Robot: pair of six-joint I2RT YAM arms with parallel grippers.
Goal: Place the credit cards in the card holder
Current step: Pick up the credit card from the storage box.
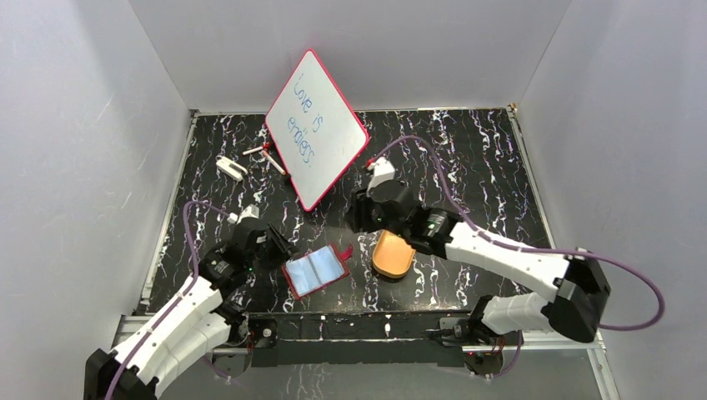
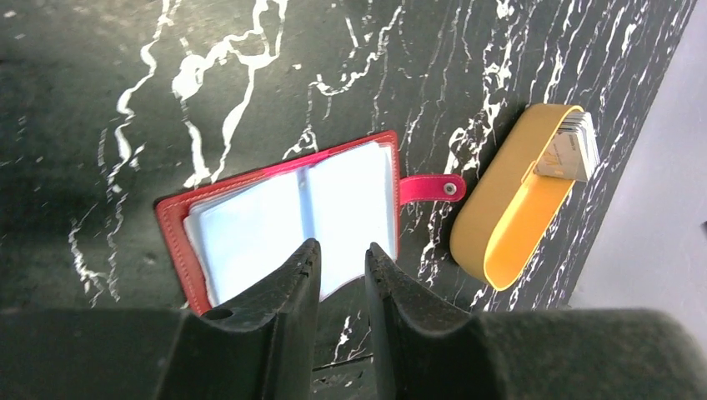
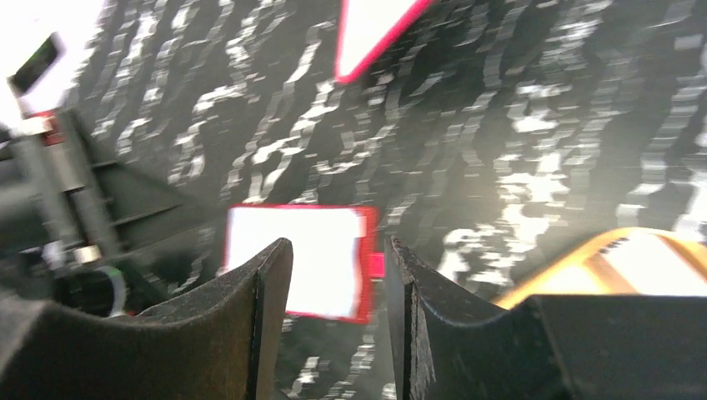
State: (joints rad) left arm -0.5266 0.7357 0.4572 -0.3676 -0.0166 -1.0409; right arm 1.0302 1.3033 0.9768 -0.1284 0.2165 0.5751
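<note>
Your right wrist view is smeared: the holder [image 3: 296,260] is a white blur, the tray [image 3: 542,275] is cut off at 4 o'clock, the whiteboard [image 3: 371,33] at 12. Left wrist: the left gripper [image 2: 342,250] covers the holder's 6 o'clock edge; the cards' [image 2: 571,146] print is unreadable. From above, the right arm [image 1: 500,250] hides the tray's 12 o'clock end.

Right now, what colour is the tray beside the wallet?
Orange-yellow. The tray shows best in the left wrist view.
</note>
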